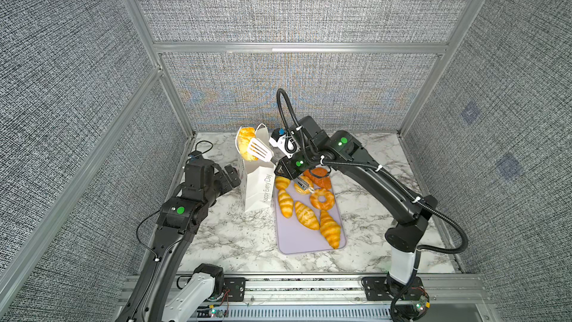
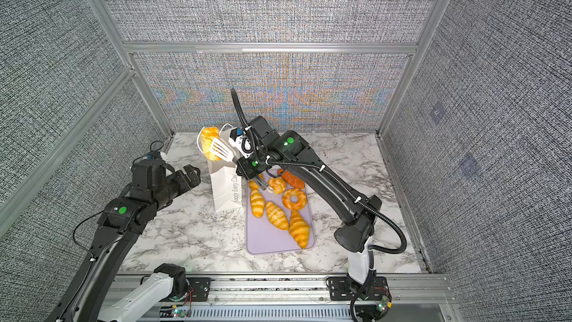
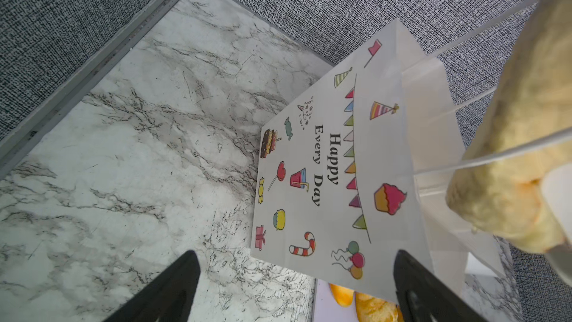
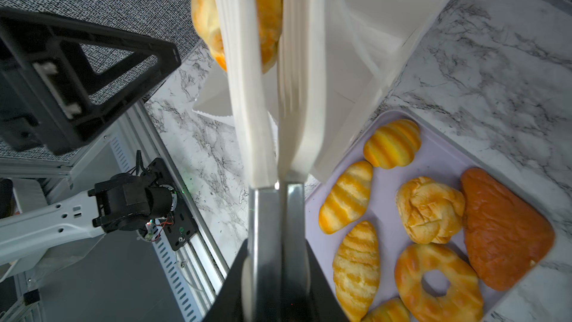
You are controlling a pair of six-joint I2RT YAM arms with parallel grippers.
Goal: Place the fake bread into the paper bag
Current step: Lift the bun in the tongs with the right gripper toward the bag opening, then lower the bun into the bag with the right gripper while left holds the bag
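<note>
My right gripper point(image 1: 279, 165) point(image 4: 277, 243) is shut on the metal handles of white slotted tongs point(image 1: 259, 149) point(image 2: 221, 149) point(image 4: 247, 103). The tongs clamp one piece of fake bread point(image 1: 246, 145) point(image 2: 209, 145) point(image 3: 510, 150) point(image 4: 269, 10), a golden pastry, at the open top of the paper bag point(image 1: 257, 187) point(image 2: 224, 193) point(image 3: 325, 165), among its thin handles. Several more pastries lie on the lilac tray point(image 1: 297, 240) point(image 4: 439, 156): striped croissants point(image 1: 306, 215), a ring doughnut point(image 1: 322, 198) point(image 4: 436, 283), a bun point(image 4: 428, 209) and a reddish wedge point(image 1: 320, 178) point(image 4: 504, 227). My left gripper point(image 1: 229, 178) point(image 2: 188, 176) point(image 3: 297, 261) stands open just left of the bag.
The bag stands upright on the marble tabletop point(image 1: 235, 236), against the tray's left edge. Grey fabric walls with aluminium posts point(image 1: 182, 113) close in the back and sides. A metal rail point(image 1: 309, 289) with the arm bases runs along the front edge.
</note>
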